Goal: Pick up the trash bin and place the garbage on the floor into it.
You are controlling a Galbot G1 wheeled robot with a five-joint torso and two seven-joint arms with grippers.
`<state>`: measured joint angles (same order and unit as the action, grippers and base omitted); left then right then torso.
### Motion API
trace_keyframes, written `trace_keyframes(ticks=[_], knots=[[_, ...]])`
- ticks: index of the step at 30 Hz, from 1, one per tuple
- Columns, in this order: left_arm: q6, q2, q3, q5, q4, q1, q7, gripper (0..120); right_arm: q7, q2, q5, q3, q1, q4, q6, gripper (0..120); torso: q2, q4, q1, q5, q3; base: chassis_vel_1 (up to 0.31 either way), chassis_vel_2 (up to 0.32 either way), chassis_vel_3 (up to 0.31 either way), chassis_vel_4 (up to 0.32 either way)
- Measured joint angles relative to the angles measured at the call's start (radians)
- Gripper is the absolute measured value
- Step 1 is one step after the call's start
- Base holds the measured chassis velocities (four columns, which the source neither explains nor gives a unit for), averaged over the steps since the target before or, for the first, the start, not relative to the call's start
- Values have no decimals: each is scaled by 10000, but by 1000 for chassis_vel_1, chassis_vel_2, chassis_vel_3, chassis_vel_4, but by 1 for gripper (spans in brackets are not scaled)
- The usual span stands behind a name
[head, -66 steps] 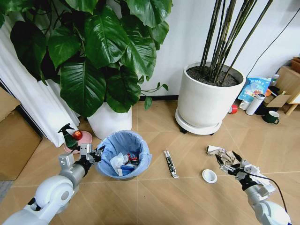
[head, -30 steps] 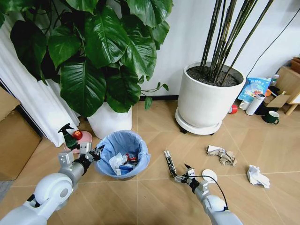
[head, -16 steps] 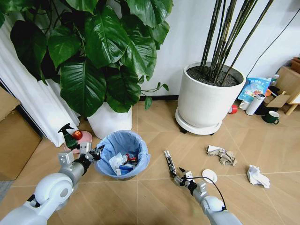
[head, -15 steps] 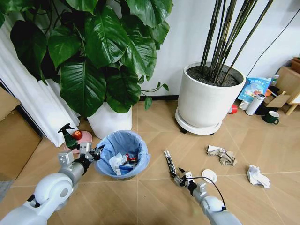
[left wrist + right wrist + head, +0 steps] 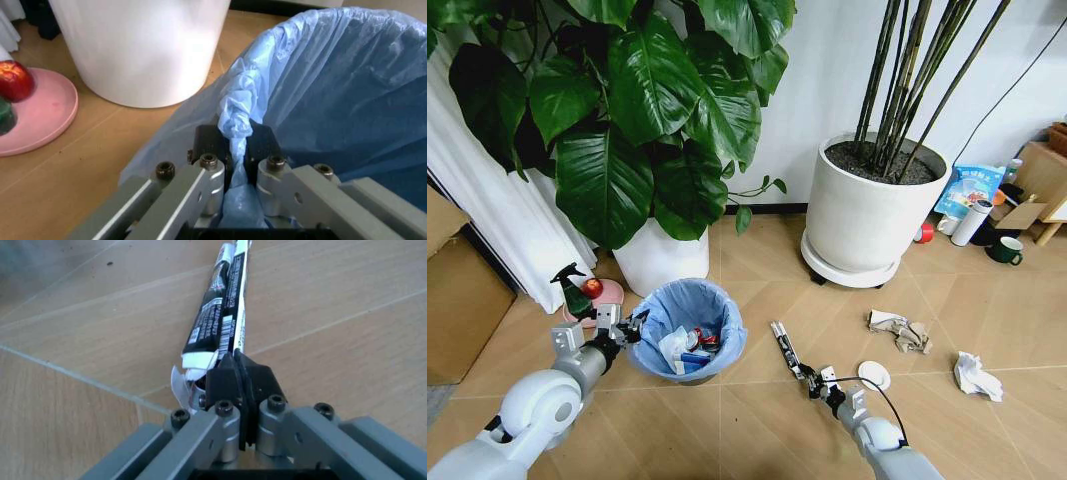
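My left gripper (image 5: pixel 237 175) pinches the blue bag at the trash bin's (image 5: pixel 690 332) rim; the bin stands on the floor before the white plant pot (image 5: pixel 662 258). My right gripper (image 5: pixel 241 390), fingers pressed together, is beside the near end of the thin dark tube (image 5: pixel 784 348), between the bin and the white disc (image 5: pixel 873 375).

At lower left my grey left gripper (image 5: pixel 623 329) pinches the trash bin (image 5: pixel 691 329) with its crinkled light-blue liner, and at lower centre my right gripper (image 5: pixel 808 379) with black pads is shut beside the black tube (image 5: pixel 783 345) printed with white text.
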<state>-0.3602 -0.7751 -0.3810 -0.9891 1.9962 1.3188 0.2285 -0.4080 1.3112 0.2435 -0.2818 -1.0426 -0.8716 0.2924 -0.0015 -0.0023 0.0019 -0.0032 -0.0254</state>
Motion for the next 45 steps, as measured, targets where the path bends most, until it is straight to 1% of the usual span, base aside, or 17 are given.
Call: trace_keyframes(ticks=[6, 9, 18, 26, 28, 29, 30, 32, 33, 34, 35, 37, 38, 41, 42, 45], knots=[[2, -18, 5, 5, -12, -10, 2, 1, -40, -4, -6, -129, 6, 15, 23, 0, 0, 0, 0, 1, -1, 0, 0, 0, 0], [6, -16, 6, 8, -52, -31, 2, 1, -95, -94, 80, -193, -101, -359, 47, 0, 0, 1, 0, 1, 0, 0, 0, 0, 0], [14, -34, 30, 24, -124, -69, -3, 1, -109, -281, 274, -189, -342, -914, 9, 0, 1, 0, 0, 0, 0, 0, 0, 0, 0], [18, -85, 59, 45, -145, -77, -9, 1, -170, -423, 323, -259, -457, -1087, 0, 0, 1, -1, 0, 0, -1, 0, 0, 0, 0], [18, -84, 60, 45, -145, -87, -8, 1, -227, -428, 401, -253, -445, -1087, 41, 13, 1, -1, 0, 1, 0, 0, 0, 0, 0], [18, -83, 61, 45, -145, -93, -8, 1, -226, -427, 463, -218, -435, -1091, 53, 16, 1, -1, 0, -1, 0, 0, 0, 0, 0], [18, -83, 61, 45, -145, -93, -8, 1, -226, -427, 463, -218, -435, -1091, 53, 16, 1, -1, 0, -1, 0, 0, 0, 0, 0], [18, -57, 65, 45, -137, -103, -5, 1, -154, -304, 524, -61, -282, -1027, 82, 28, 1, 0, 0, 2, 0, 0, 0, 0, 0], [18, -34, 64, 45, -122, -92, -3, 1, -100, -223, 511, 5, -187, -944, 101, 31, 1, 0, 0, 2, 0, 0, 0, 0, 0], [18, -34, 64, 45, -122, -92, -3, 1, -100, -223, 511, 5, -187, -944, 101, 31, 1, 0, 0, 2, 0, 0, 0, 0, 0], [18, -11, 55, 43, -110, -65, -1, 1, 8, -161, 482, 72, -105, -863, 101, 38, 1, 1, 0, 1, -1, 0, 0, 0, 0], [18, -2, 28, 44, -98, -32, 2, 1, 215, -58, 334, 177, 56, -617, 71, 46, 1, 1, 0, 1, -1, 0, 0, 0, 0], [18, -2, 28, 44, -98, -32, 2, 1, 215, -58, 334, 177, 56, -617, 71, 46, 1, 1, 0, 1, -1, 0, 0, 0, 0], [19, 16, 6, 40, -81, -24, 3, 1, 378, -9, 272, 249, 188, -469, -12, 62, 1, 0, 0, 0, -1, 0, 0, 0, 0], [19, 16, 6, 40, -81, -24, 3, 1, 378, -9, 272, 249, 188, -469, -12, 62, 1, 0, 0, 0, -1, 0, 0, 0, 0], [18, 31, 4, 32, -91, -45, 3, 1, 408, 6, 288, 288, 305, -306, -46, 75, 1, 0, 0, 0, 0, 0, 0, 0, 0]])
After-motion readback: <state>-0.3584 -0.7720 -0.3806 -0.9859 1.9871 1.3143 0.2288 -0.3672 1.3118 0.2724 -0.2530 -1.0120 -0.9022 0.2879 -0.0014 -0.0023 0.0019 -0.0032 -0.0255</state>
